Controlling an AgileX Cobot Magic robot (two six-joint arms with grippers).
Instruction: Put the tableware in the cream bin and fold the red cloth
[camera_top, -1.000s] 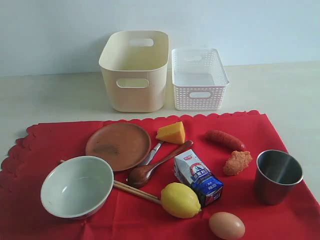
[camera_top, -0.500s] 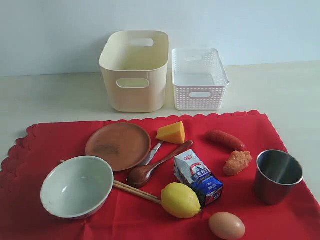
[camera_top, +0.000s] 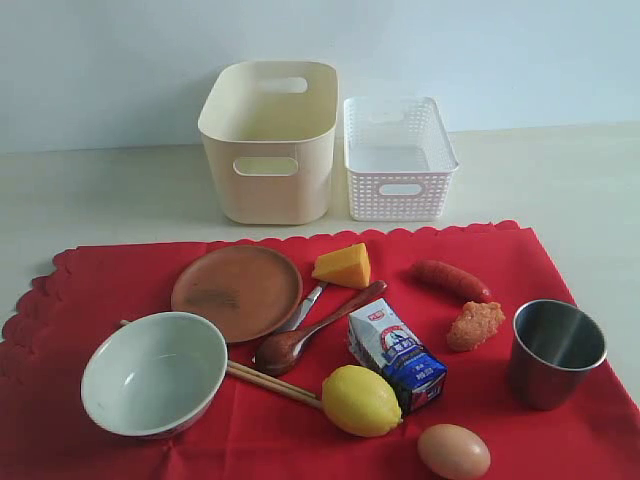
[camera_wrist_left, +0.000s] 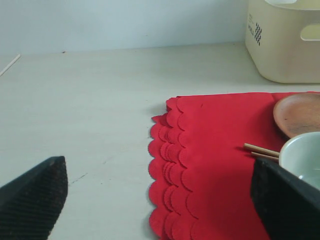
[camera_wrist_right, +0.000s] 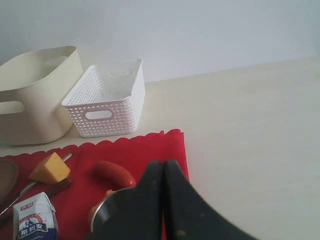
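The cloth (camera_top: 120, 270) lies spread on the tabletop, carrying bowl (camera_top: 153, 372) and plate (camera_top: 236, 290) near its left edge and cup (camera_top: 556, 352) at its right edge; the bin (camera_top: 268, 190) stands beyond its far edge. The left pincer (camera_wrist_left: 157, 167) is wide open and empty at the cloth's left edge; the right pincer (camera_wrist_right: 163, 165) is closed, empty.

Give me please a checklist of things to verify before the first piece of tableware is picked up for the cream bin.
1. Cream bin upright, top unobstructed: ok.
2. Jaws of the left gripper open: ok, wide apart.
3. Jaws of the right gripper open: not ok, they are shut.
4. Bowl empty: ok.
5. Chopsticks free to lift: not ok, the bowl sits over them.
6. Steel cup upright and empty: ok.
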